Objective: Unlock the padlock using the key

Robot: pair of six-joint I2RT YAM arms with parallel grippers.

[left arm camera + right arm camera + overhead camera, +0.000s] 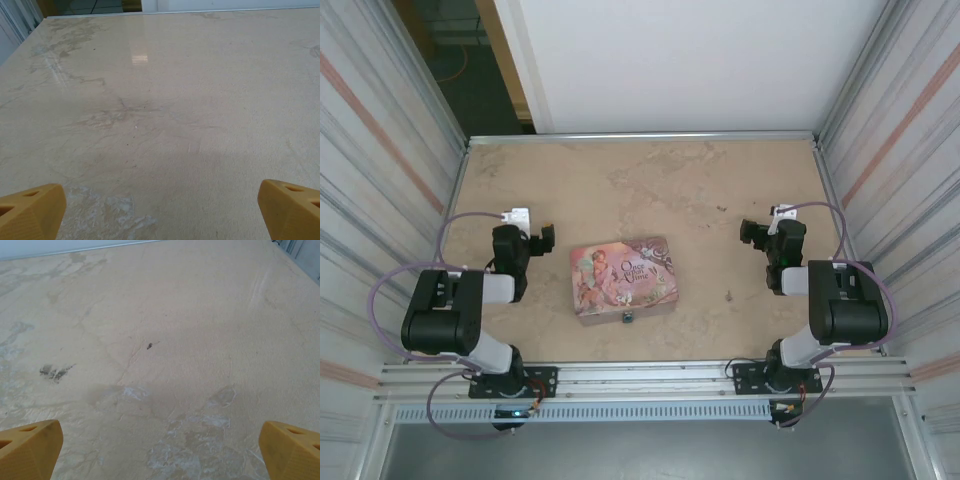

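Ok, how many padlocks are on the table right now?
1. The small blue padlock sits at the middle of the near side of the pink tin, between the two arms. The closed tin could hide others inside.

Script lettering (646,272) was on the lid of the pink tin (620,278), right of the illustrated figure; it read approx. "Once upon a time". "Once" & "time" were clearest, the middle words too small to confirm.
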